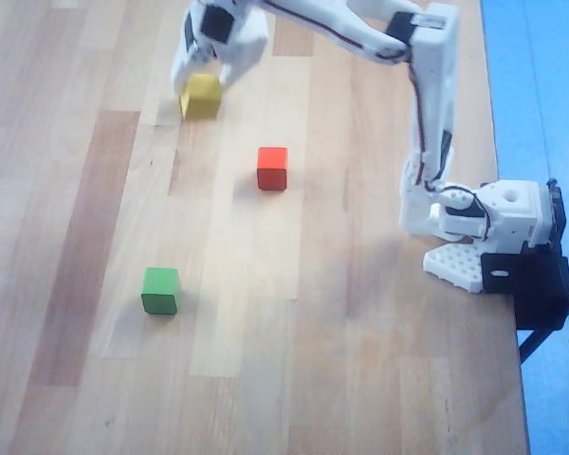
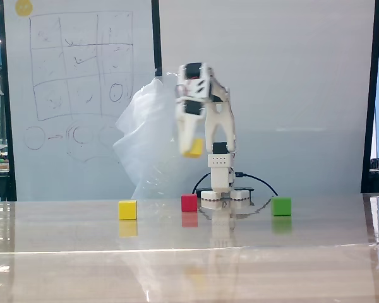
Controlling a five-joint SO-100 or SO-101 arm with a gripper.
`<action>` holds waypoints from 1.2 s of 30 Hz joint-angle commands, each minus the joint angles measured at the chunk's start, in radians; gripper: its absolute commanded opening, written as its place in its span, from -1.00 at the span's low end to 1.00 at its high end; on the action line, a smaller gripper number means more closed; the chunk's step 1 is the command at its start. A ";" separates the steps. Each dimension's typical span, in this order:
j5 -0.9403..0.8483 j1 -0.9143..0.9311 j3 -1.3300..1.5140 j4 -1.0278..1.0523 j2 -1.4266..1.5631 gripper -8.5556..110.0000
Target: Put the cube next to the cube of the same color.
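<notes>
The claw (image 2: pixel 193 150) grips the yellow cube (image 1: pixel 201 97) well above the table (image 1: pixel 360 360), the arm (image 1: pixel 434 104) bent high over its base (image 2: pixel 222 197). In the fixed view, the other yellow cube (image 2: pixel 127 209) rests below-left, the red cube (image 2: pixel 189 202) directly beneath, the green cube (image 2: pixel 281 206) below-right, with bare table between them.

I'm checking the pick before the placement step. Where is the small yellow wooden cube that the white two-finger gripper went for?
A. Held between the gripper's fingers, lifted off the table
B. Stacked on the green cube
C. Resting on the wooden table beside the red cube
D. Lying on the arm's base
A: in the fixed view the small yellow wooden cube hangs in the white two-finger gripper, well above the wooden table, while the other yellow cube sits on it.
</notes>
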 commanded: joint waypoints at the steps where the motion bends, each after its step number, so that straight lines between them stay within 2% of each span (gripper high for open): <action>1: -0.057 0.132 -0.169 -0.107 -0.067 -0.86; 15: -0.032 0.175 -0.193 -0.379 -0.339 -0.86; 36: -0.040 0.172 -0.193 -0.460 -0.449 -0.83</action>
